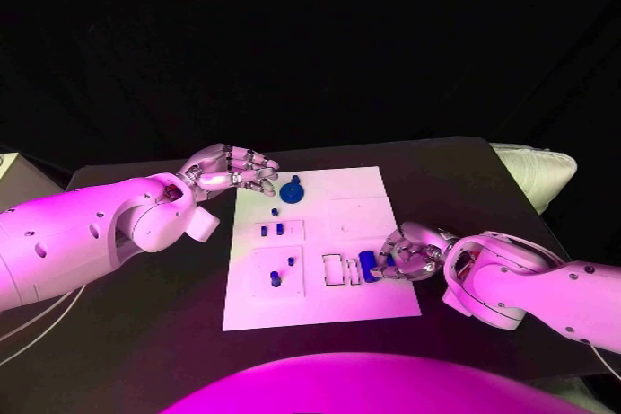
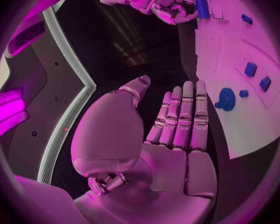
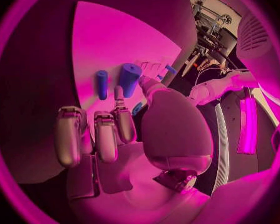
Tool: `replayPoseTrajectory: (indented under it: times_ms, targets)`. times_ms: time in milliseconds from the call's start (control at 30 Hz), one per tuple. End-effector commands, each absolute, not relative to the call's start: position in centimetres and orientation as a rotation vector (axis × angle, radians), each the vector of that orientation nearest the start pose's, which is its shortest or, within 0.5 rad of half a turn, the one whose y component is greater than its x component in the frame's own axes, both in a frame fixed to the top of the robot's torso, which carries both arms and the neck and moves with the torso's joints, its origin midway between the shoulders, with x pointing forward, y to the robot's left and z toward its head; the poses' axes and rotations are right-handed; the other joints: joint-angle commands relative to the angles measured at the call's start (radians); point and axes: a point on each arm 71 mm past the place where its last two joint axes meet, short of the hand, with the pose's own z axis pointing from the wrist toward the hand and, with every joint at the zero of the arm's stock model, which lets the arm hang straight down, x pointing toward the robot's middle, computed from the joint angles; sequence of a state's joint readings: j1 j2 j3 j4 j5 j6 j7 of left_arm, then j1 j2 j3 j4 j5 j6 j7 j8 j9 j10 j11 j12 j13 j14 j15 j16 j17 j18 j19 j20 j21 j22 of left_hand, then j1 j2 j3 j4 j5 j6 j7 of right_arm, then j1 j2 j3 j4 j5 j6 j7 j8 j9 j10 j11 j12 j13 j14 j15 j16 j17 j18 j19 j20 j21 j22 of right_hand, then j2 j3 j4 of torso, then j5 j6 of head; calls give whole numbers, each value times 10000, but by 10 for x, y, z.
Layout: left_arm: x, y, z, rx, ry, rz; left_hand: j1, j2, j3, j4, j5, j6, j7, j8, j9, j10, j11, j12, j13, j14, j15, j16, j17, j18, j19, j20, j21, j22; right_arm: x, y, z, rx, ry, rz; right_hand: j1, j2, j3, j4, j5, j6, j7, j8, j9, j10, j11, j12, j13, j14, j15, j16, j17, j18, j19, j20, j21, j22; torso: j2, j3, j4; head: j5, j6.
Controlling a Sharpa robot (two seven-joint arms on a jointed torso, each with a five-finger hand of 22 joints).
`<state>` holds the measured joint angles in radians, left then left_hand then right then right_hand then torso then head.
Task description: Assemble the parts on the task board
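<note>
Fingers (image 1: 389,252) of the right hand (image 1: 412,252) curl over the near right part of the white task board (image 1: 349,302), and a blue cylinder part (image 1: 368,266) sits at their tips by the outlined rectangular slots (image 1: 339,270); the left wrist view shows that part (image 2: 202,8) pinched at the fingertips, while the right wrist view shows a thicker blue cylinder (image 3: 129,79) just ahead of the thumb with a slimmer blue peg (image 3: 102,84) lying beside it on the board. Whether the held part touches the board I cannot tell. On the other side, the left hand (image 1: 233,171) hovers at the far left corner of the board with nothing in it — seen from its own wrist, its fingers (image 2: 180,114) lie straight and side by side, the thumb set apart. Just beside that hand a round blue disc part with a knob (image 1: 293,193) rests on the board's far end, and the left wrist view shows the same disc (image 2: 226,98) beyond the fingertips, not touched. Further small blue parts stand in the left half of the board: two (image 1: 269,228) in an upper square panel, and two more (image 1: 275,276) in the panel nearer the robot. The board lies flat in the middle of the black desk (image 1: 155,315), both white arms reaching in from opposite sides.
</note>
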<state>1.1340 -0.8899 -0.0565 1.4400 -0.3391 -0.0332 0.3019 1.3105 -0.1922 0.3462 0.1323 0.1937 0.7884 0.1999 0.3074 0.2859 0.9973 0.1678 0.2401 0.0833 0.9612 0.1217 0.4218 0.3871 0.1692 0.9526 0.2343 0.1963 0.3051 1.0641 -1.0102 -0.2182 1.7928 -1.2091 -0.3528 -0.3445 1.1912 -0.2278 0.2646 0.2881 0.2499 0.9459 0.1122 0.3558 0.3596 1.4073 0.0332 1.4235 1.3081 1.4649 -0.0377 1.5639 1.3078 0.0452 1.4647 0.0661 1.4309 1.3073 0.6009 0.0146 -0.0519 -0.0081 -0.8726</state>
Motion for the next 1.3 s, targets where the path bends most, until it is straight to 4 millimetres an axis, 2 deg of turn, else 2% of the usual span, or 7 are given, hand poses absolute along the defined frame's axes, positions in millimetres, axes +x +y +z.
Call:
replayPoseTrajectory:
  times_ms: [33, 233, 400, 633, 967, 1133, 1300]
  targets:
    - [477, 238, -225, -8047, 17801, -14903, 17, 72, -57, 26, 63, 83, 168, 56, 13, -19, -49, 34, 8, 13, -41, 58, 17, 131, 74, 6, -50, -9, 371, -220, -292, 2131, 21049, 5517, -44, 96, -102, 3, -40, 70, -2, 34, 15, 93, -2, 35, 68, 1059, 4, 69, 2630, -200, 785, -40, 67, 2190, 6, 14, 9, 19, 0]
    - [477, 239, -226, -8139, 17926, -14956, 18, 80, -69, 48, 60, 100, 203, 70, 14, -49, -28, 34, 4, -1, -32, 66, 16, 129, 84, 5, -63, -22, 371, -216, -298, 2106, 21206, 5281, -146, 169, -313, 21, -80, 61, -5, 42, 31, 73, -3, 16, 89, 1059, 4, 69, 2630, -191, 772, -39, 26, 2186, -3, -7, 3, 42, 0]
    - [476, 238, -228, -8179, 18401, -15040, 10, 101, -117, 118, 54, 79, 252, 72, 3, -164, 21, 17, -10, -86, 10, 62, 3, 120, 93, 13, -110, -60, 372, -210, -302, 2184, 21348, 5025, -371, 278, -670, 31, 156, 32, -4, 47, 52, 65, -2, -9, 139, 1059, 7, 69, 2630, -187, 761, -34, 10, 2196, -7, -8, -6, -2, 0]
    - [475, 237, -230, -8180, 18685, -15082, 19, 114, -117, 127, 56, 78, 260, 74, 2, -179, 28, 17, -12, -99, 15, 62, 2, 120, 97, 14, -116, -66, 373, -204, -304, 2412, 21417, 4894, -752, 476, -1233, 40, 13, 35, -17, 80, 90, 107, -9, -9, 260, 1059, 2, 69, 2630, -188, 759, -31, 23, 2217, 0, -4, 3, -20, 0]
    - [475, 236, -231, -8177, 18846, -15098, 43, 131, -113, 131, 59, 73, 271, 74, -1, -199, 36, 17, -14, -112, 21, 65, 0, 121, 106, 14, -122, -72, 373, -201, -306, 2490, 21636, 4766, -744, 482, -1302, 29, 14, 13, -12, 73, 90, 75, -5, -43, 223, 1059, 4, 69, 2630, -175, 744, -29, -44, 2199, -10, -14, 9, -44, 0]
    - [475, 236, -231, -8169, 18884, -15118, 43, 131, -113, 131, 59, 73, 271, 74, -1, -199, 36, 17, -14, -112, 21, 65, 0, 121, 106, 14, -122, -72, 373, -201, -308, 2462, 21843, 4584, -365, 509, -1551, -15, 247, -53, 10, 70, 105, 26, 13, -109, 221, 1059, 23, 69, 2630, -164, 724, -14, -107, 2190, -9, -15, 7, -52, 0]
    - [475, 236, -231, -8157, 18910, -15146, 53, 142, -111, 136, 61, 69, 277, 74, -3, -209, 40, 18, -14, -118, 24, 67, -1, 121, 111, 14, -126, -76, 374, -202, -309, 2513, 21897, 4460, 518, 559, -1613, -135, 588, -90, 22, 82, 123, 2, 24, -175, 258, 1059, 31, 69, 2630, -160, 717, -1, -127, 2199, -5, -17, 10, -71, 0]
